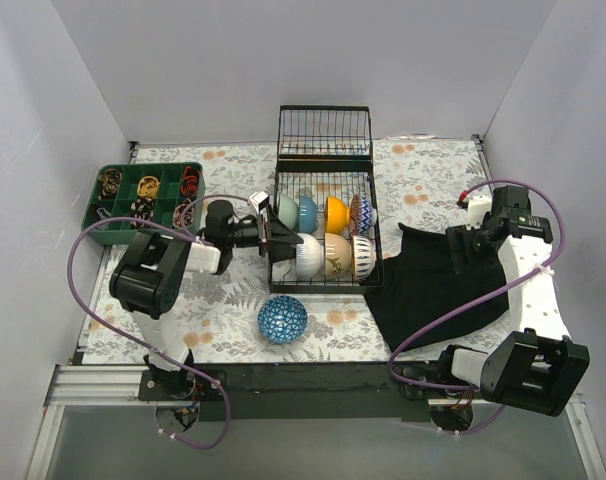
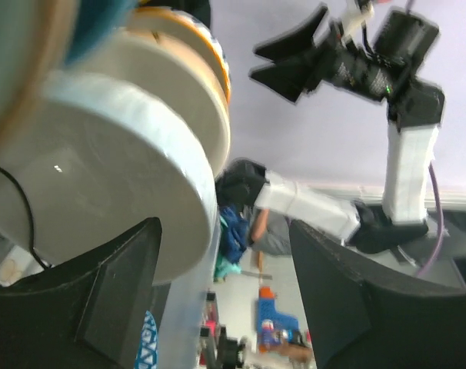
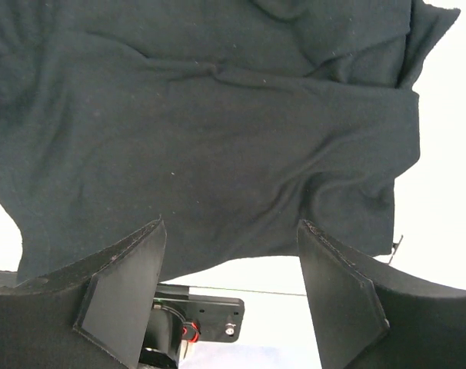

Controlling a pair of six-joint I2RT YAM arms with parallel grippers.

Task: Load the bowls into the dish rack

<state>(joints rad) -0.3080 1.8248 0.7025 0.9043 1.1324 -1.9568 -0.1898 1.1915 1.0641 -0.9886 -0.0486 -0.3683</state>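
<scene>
Seven glazed round bowls stand on edge in two rows in the black wire rack. A blue bowl with a net pattern lies on the floral desk, near the rack's front. The angular black left fingers stand well apart at the rack's left end, the smooth rim of a white bowl between them, unclamped. The right fingers gape over creased black cloth, holding nothing.

A plain white back wall stands behind everything. A white left wall and a white right wall close in the sides, like a box. The surface has a pale cover with little leaves and orange flowers on it. A black strip runs along its near edge, with a silver metal rail beside it. Below is a grey floor. The light is soft and even, with weak shadows.
</scene>
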